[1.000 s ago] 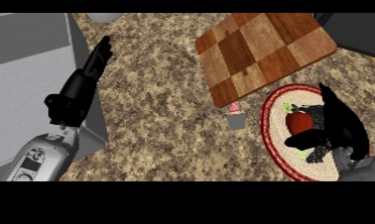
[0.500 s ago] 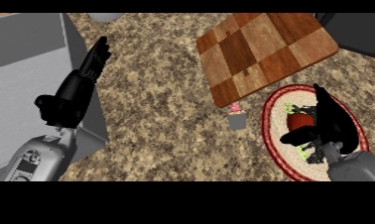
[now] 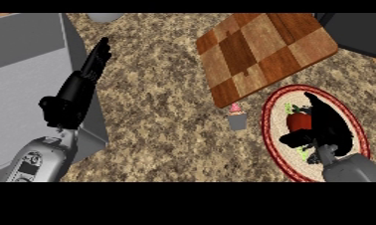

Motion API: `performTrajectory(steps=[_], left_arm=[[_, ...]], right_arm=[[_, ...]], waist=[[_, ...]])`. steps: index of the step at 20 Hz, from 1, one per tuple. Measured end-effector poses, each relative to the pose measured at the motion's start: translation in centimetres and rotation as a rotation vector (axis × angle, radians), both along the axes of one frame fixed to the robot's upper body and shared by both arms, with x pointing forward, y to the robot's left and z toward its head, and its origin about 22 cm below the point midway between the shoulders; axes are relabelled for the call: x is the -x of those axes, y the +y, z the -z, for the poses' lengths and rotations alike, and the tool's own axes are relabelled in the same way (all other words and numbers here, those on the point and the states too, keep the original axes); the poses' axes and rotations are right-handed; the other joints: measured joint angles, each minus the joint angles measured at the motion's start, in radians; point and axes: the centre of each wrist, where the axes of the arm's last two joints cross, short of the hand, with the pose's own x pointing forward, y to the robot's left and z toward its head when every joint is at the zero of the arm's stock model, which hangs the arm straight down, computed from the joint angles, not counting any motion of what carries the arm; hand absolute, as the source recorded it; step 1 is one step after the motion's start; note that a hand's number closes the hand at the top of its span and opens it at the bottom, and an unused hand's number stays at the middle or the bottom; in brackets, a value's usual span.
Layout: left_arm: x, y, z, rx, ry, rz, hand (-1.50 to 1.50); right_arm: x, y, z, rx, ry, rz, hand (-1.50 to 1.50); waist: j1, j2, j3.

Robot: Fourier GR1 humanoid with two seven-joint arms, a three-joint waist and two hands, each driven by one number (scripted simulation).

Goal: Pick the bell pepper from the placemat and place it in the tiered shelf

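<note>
In the head view, the right hand comes in from the lower right corner on its grey forearm and lies over the round woven placemat with a red rim. Its fingers reach up along the right side of the red bell pepper while the thumb juts left beneath it, so the hand is cupped round the pepper, which sits on the placemat; whether the fingers actually touch the pepper I cannot tell. The left hand shows at the left, its grey forearm rising from the lower left corner, fingers straight and pressed together, pointing up and slightly right, holding nothing, resting over the edge of the grey tiered shelf. Between placemat and checkered wooden cutting board stands a small pink-topped cupcake in a grey wrapper on the speckled granite counter.
</note>
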Motion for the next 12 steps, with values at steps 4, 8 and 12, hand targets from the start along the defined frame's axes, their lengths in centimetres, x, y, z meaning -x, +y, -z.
performTrajectory(steps=[4,8,12], left_arm=[[0.0,0.1,0.0,-0.002,-0.005,-0.001,0.00],[0.1,-0.2,0.1,-0.005,-0.003,0.002,0.00],[0.1,0.0,0.2,-0.004,-0.009,-0.003,0.00]], right_arm=[[-0.1,0.1,1.0,0.023,0.038,-0.034,1.50],[-0.2,-0.1,1.4,0.078,0.039,-0.076,1.50],[0.0,0.1,0.9,0.091,0.008,-0.096,1.50]], waist=[[0.002,0.001,0.000],[0.001,-0.001,-0.002],[-0.005,-0.003,0.000]])
